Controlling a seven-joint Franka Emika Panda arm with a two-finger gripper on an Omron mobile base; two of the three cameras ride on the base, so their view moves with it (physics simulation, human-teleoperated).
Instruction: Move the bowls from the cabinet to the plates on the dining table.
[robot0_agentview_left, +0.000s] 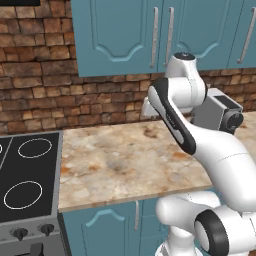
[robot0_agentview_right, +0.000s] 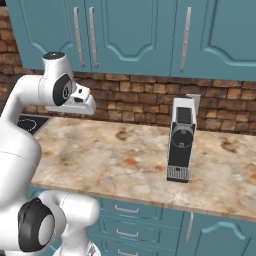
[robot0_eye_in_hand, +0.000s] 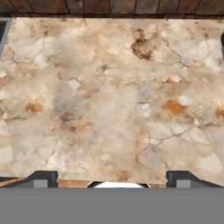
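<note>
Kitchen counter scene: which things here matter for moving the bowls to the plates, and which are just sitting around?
Part of the job:
- cabinet, doors shut
- gripper, open, holding nothing, over the counter

Just there:
- counter
- cooktop
- coffee machine
- brick wall
- drawers

A kitchen, seemingly: cooktop (robot0_agentview_left: 27, 180), teal cabinet (robot0_agentview_right: 135, 35), brick wall (robot0_agentview_left: 35, 85).

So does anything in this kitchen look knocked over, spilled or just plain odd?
Nothing stands out. The marble counter is clean and unstained, the coffee machine stands upright on it near the brick wall, and the teal cabinet doors above are all shut. The cooktop at the counter's end looks undamaged. The gripper hangs over bare counter, jaws open and holding nothing.
</note>
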